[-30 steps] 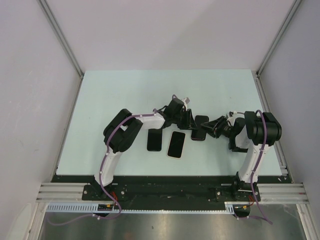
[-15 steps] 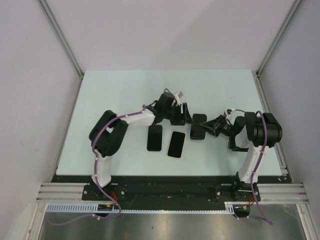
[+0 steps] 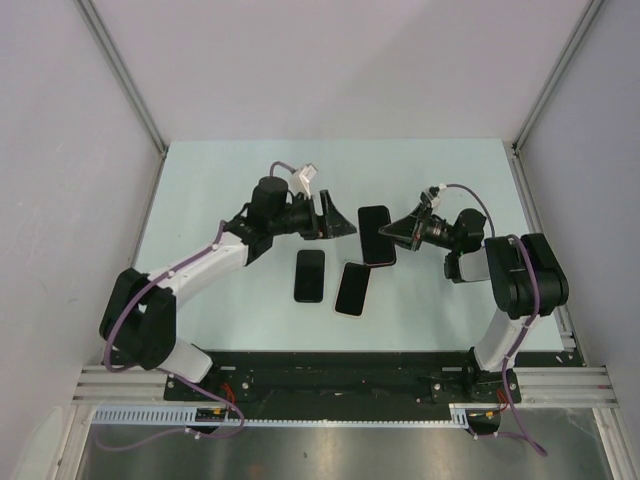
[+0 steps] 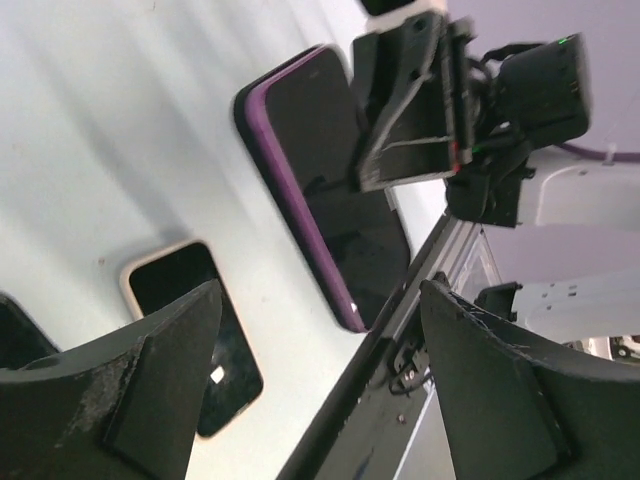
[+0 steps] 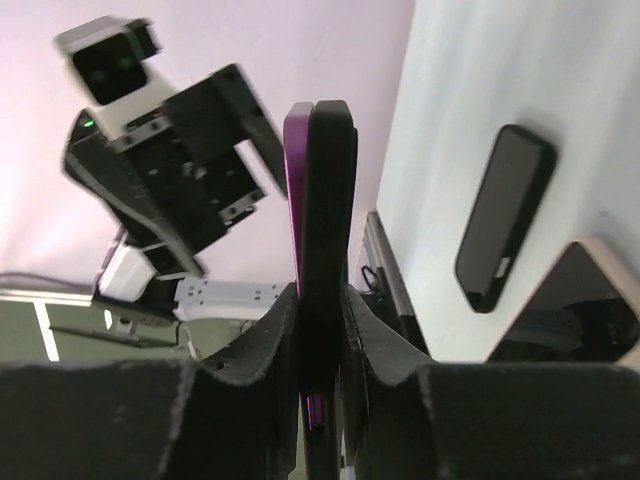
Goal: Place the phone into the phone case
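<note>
Nearest the bases, a cream-rimmed phone (image 3: 351, 289) lies flat on the pale table (image 3: 220, 180), with a black phone (image 3: 309, 275) just beside it at 9 o'clock. Beyond them, toward 12 o'clock, the right gripper (image 3: 392, 231) is clenched on the phone (image 3: 374, 235), which sits in the black phone case (image 5: 298, 180) and appears lifted off the table. At the phone's 9 o'clock, the left gripper (image 3: 343, 220) is spread wide, released, grasping nothing.
</note>
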Controlling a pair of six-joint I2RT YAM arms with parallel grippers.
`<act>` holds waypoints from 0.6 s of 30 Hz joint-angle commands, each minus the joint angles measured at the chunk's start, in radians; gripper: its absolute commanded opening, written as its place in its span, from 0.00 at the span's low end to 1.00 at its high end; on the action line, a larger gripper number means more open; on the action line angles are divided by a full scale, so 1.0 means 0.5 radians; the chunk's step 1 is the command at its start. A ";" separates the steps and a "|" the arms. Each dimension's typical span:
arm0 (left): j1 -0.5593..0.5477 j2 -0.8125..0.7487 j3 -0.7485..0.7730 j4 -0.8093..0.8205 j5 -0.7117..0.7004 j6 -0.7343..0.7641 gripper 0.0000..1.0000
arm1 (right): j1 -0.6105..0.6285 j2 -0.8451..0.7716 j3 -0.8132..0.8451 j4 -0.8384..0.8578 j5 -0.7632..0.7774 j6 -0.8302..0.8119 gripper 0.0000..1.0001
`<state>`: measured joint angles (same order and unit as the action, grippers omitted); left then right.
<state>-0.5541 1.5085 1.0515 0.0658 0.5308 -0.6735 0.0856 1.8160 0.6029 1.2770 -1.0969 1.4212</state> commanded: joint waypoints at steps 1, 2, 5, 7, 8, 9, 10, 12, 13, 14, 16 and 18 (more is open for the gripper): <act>0.086 -0.240 -0.176 0.190 0.177 -0.052 0.85 | 0.080 -0.187 0.080 0.637 -0.083 0.170 0.00; 0.117 -0.256 -0.228 0.239 0.205 -0.122 0.85 | 0.092 -0.223 0.077 0.637 -0.073 0.183 0.00; 0.154 -0.283 -0.320 0.454 0.328 -0.254 0.85 | 0.142 -0.291 0.080 0.640 -0.064 0.228 0.02; 0.154 -0.284 -0.360 0.601 0.362 -0.306 0.84 | 0.154 -0.343 0.080 0.640 -0.037 0.280 0.03; 0.154 -0.277 -0.397 0.656 0.377 -0.364 0.84 | 0.160 -0.361 0.080 0.640 -0.027 0.296 0.03; 0.157 -0.262 -0.416 0.721 0.392 -0.404 0.84 | 0.166 -0.401 0.086 0.640 -0.021 0.311 0.03; 0.157 -0.247 -0.434 0.867 0.441 -0.444 0.83 | 0.166 -0.417 0.083 0.640 -0.015 0.330 0.03; 0.157 -0.186 -0.477 1.012 0.478 -0.576 0.81 | 0.181 -0.450 0.083 0.640 -0.009 0.342 0.03; 0.157 -0.167 -0.492 1.177 0.524 -0.625 0.80 | 0.191 -0.469 0.086 0.640 -0.009 0.351 0.04; 0.157 -0.115 -0.520 1.270 0.543 -0.732 0.77 | 0.203 -0.475 0.086 0.643 -0.009 0.360 0.04; 0.157 -0.066 -0.547 1.542 0.580 -0.837 0.75 | 0.218 -0.478 0.086 0.640 -0.015 0.373 0.05; 0.157 -0.011 -0.566 1.726 0.613 -0.948 0.74 | 0.246 -0.481 0.086 0.640 -0.009 0.376 0.05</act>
<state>-0.4789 1.4601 0.7918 0.6132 0.7635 -0.9936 0.1837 1.6150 0.6102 1.2922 -1.1149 1.5688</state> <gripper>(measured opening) 0.745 0.216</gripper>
